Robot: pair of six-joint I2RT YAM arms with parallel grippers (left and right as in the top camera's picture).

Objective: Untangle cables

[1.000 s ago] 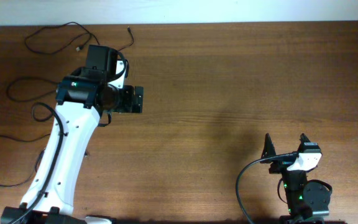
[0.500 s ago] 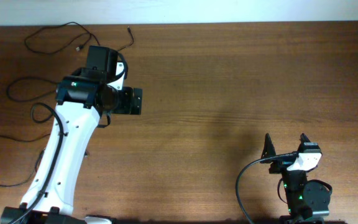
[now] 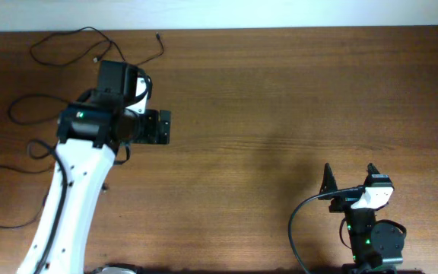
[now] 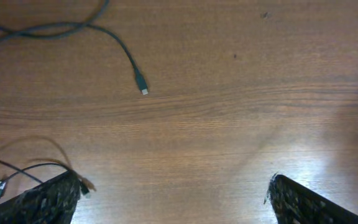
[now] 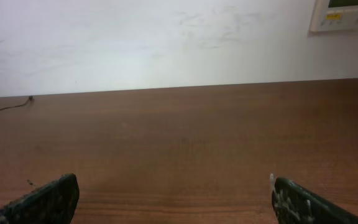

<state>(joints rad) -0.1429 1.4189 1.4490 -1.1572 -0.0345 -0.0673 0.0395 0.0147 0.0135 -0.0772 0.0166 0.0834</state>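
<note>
Status, 5 o'clock: right gripper parked, jaws wide, empty. At 10 o'clock we see left gripper, also spread wide, holding nothing. Beyond, at 11 o'clock, cables lie in loose strands, one plug free. We judge: drop onto a single strand, clear of neighbours, pull gently away.

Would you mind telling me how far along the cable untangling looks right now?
Done, apparently: the thin black cords lie as loose strands along the wooden table's far-left side, with no knot visible, though the left arm hides part of them. In hand: nothing; the left gripper is open above bare wood near one small plug, and the right gripper is open. Left: perhaps spacing strands apart.
</note>
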